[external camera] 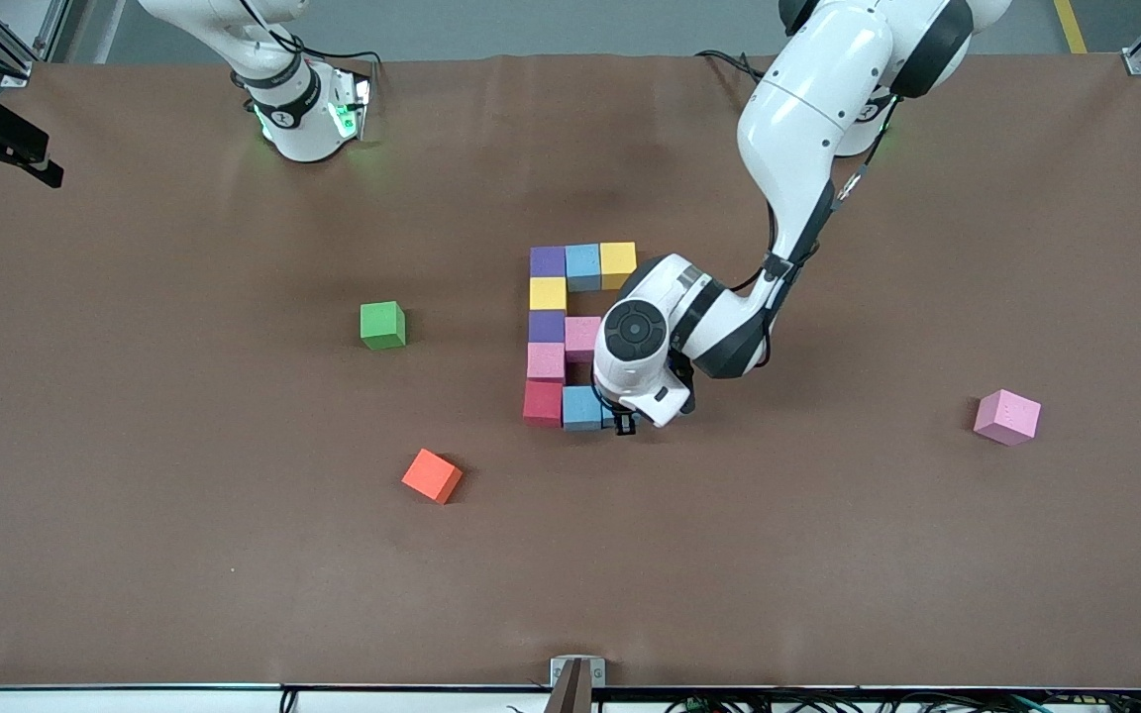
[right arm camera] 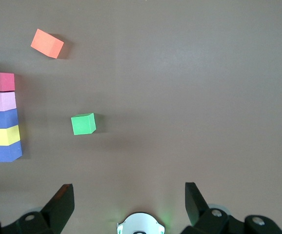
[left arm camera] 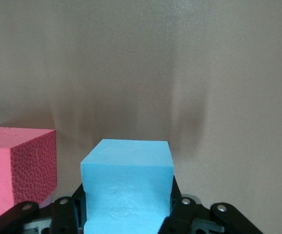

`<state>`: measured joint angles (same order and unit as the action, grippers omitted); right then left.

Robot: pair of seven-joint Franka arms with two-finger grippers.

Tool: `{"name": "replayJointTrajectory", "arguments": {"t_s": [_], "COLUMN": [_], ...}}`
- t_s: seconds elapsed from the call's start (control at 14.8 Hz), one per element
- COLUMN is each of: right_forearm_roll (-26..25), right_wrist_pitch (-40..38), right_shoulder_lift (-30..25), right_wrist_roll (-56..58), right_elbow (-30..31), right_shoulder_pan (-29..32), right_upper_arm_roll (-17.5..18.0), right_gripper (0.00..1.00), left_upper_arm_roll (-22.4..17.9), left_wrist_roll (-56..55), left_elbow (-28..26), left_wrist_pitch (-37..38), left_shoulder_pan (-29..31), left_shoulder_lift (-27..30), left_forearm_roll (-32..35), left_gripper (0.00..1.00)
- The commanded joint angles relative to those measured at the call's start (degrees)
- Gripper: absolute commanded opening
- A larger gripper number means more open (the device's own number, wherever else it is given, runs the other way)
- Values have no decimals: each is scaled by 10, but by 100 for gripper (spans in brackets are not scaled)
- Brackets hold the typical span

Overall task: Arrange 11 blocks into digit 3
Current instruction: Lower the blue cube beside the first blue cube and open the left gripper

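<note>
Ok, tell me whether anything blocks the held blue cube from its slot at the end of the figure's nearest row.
Nothing visible does. The left gripper is shut on the light blue cube, low beside the row's blue cube. The table around it is bare but for the figure's other cubes. The right gripper waits open near its base.

Overhead front cam; two wrist cams.

green cube point(external camera: 382, 325), orange cube point(external camera: 432, 475) nearer the camera, brown table point(external camera: 184, 574)
</note>
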<state>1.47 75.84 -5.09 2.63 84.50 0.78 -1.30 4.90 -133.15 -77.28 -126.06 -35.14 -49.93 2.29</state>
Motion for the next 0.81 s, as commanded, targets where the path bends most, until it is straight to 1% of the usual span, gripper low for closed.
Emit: {"name": "replayJointTrajectory", "arguments": {"t_s": [0.0, 0.07, 0.13, 0.2, 0.27, 0.54, 0.74], "right_forearm_roll": [-4, -4, -4, -4, -4, -4, -4], "right_wrist_pitch": [5, 5, 6, 5, 5, 5, 5], "right_shoulder_lift": [-17, -17, -17, -17, -17, -17, -17], "right_wrist_roll": [-2, -2, -2, -2, -2, -2, -2], "right_elbow": [18, 18, 18, 18, 18, 18, 18], "right_shoulder_pan": [0, 0, 0, 0, 0, 0, 0], "right_upper_arm_roll": [1, 1, 1, 1, 1, 1, 1], "right_gripper": [100, 100, 100, 100, 100, 100, 100], "left_upper_arm_roll": [-8, -7, -7, -7, -7, -7, -7], "left_wrist_roll": [6, 18, 27, 35, 40, 47, 51], "left_elbow": [19, 19, 19, 19, 19, 19, 18], "left_wrist_pitch": [1, 1, 1, 1, 1, 6, 11], "left_shoulder_pan": [-9, -8, -7, -7, -7, -5, 2], "left_shoulder_lift": [-17, -17, -16, -15, -13, -1, 26], "left_forearm_roll": [6, 6, 5, 5, 5, 5, 7], "left_gripper": [29, 39, 58, 72, 99, 100, 100]}}
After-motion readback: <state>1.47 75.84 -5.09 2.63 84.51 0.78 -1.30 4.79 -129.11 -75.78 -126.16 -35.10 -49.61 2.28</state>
